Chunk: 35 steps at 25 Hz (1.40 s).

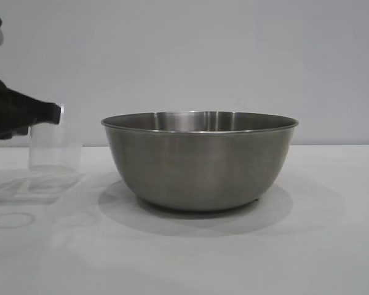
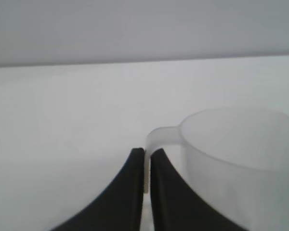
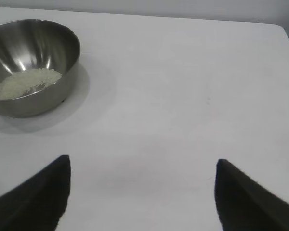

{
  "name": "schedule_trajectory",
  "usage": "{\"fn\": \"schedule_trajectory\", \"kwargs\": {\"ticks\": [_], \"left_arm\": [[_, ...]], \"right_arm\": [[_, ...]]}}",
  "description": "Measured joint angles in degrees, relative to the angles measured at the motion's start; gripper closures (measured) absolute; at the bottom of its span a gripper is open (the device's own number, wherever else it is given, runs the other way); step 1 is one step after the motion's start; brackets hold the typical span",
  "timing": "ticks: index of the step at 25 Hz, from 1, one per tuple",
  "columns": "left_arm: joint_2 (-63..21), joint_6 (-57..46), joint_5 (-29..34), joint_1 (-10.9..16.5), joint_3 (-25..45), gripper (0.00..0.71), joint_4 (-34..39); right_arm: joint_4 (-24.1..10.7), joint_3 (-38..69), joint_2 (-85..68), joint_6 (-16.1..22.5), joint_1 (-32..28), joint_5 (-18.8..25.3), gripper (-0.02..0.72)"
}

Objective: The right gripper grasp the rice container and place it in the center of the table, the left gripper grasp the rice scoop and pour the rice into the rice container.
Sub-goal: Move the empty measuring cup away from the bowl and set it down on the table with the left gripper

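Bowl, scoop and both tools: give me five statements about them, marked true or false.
1. Rice lies in the bowl. True.
2. The left tool is shut on the scoop's handle. True.
3. The scoop is full of rice. False: it looks empty.
4. The right tool grips the bowl's rim. False: it is open, apart from the bowl, over bare table.
5. The bowl lies tipped over. False: it stands upright.
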Motion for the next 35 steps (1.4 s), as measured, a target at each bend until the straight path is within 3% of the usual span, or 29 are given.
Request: {"fn": "schedule_trajectory", "kwargs": {"ticks": [10, 11, 12, 18, 25, 35], "left_arm": [[2.7, -0.4, -1.6, 0.0, 0.1, 0.710, 0.9], [2.7, -0.4, -1.5, 0.0, 0.4, 0.661, 1.0], [2.7, -0.4, -1.4, 0.0, 0.7, 0.661, 1.1], [2.7, -0.4, -1.4, 0.0, 2.8, 0.422, 1.2], [1.3, -0.4, -1.2, 0.0, 7.3, 0.401, 1.5], [-13.7, -0.4, -0.1, 0.0, 17.9, 0.401, 7.9]], "right_arm": [[0.0, 0.0, 0.0, 0.0, 0.0, 0.0, 0.178], [0.0, 0.0, 0.0, 0.0, 0.0, 0.0, 0.178], [0.0, 0.0, 0.0, 0.0, 0.0, 0.0, 0.178], [0.0, 0.0, 0.0, 0.0, 0.0, 0.0, 0.178], [0.0, 0.0, 0.0, 0.0, 0.0, 0.0, 0.178], [0.0, 0.0, 0.0, 0.0, 0.0, 0.0, 0.178]]}}
